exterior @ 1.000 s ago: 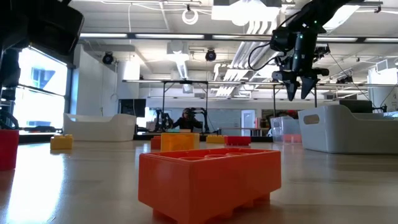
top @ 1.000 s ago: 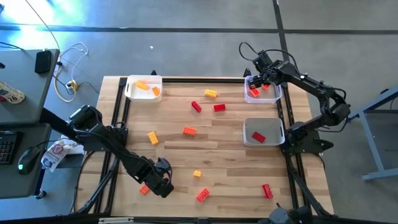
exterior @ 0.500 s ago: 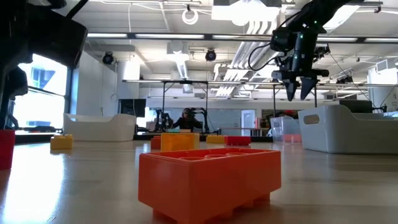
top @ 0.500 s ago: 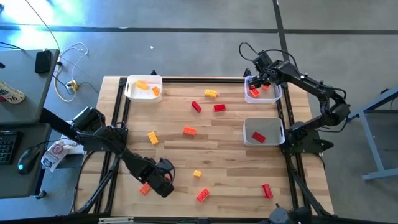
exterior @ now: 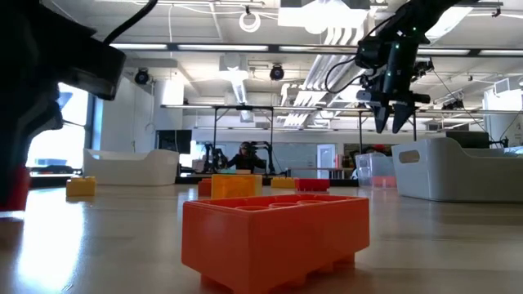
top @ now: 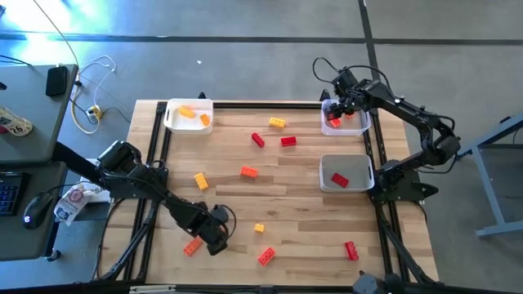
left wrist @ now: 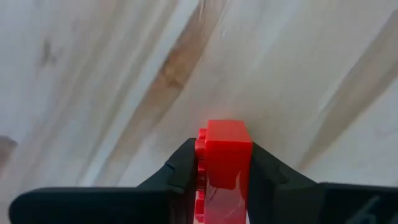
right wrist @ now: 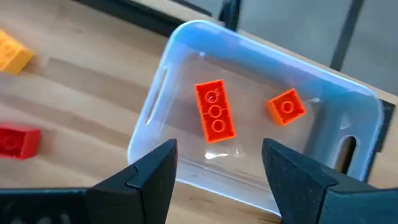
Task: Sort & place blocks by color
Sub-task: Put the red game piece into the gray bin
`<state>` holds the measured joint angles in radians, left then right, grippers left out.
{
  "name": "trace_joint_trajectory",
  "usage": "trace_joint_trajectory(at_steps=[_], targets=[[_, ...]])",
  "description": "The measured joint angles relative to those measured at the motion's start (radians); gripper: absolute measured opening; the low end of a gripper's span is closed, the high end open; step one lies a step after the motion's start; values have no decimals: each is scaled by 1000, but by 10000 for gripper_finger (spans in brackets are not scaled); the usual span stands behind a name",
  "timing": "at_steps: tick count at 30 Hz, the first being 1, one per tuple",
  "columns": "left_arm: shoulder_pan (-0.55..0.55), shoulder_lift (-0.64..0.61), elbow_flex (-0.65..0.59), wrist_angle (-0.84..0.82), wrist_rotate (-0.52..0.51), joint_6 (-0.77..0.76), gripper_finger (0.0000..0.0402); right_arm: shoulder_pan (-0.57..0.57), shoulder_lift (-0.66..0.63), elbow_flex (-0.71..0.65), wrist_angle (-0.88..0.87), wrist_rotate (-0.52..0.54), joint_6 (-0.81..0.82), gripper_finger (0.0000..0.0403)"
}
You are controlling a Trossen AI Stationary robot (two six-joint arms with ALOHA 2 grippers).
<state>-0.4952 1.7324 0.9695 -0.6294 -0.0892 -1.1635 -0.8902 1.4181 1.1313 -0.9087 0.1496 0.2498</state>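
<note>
On the high view the left gripper sits near the table's 7 o'clock edge, and its wrist view shows the fingers clenched on a red block just above the wood. An orange block lies just beside that gripper, toward 8 o'clock from it.

The right gripper hangs over the far right tray at the table's 1 o'clock corner, its fingers spread apart and empty. Under it the tray holds a long orange-red block and a small orange block, lying apart from each other.

A second tray at 3 o'clock holds one red block. The tray at 11 o'clock holds two orange blocks.

Loose on the table: a yellow block and two red blocks toward 12 o'clock, an orange block near the middle, a yellow block toward 9 o'clock, a small yellow block and an orange-red block toward 6 o'clock, and a red block toward 5 o'clock
</note>
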Motion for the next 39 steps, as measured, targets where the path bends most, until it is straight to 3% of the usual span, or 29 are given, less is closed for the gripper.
trace_joint_trajectory(at_steps=[14, 19, 29, 39], targets=[[211, -126, 0, 12, -54, 294, 72, 178, 0, 0, 0, -63, -84, 222], [323, -210, 0, 39, -81, 424, 73, 225, 0, 0, 0, -182, -116, 222], [497, -338, 1, 188, -83, 670, 73, 348, -1, 0, 19, -296, -120, 222], [633, -381, 1, 431, -68, 858, 73, 507, -1, 0, 236, -413, -163, 222]])
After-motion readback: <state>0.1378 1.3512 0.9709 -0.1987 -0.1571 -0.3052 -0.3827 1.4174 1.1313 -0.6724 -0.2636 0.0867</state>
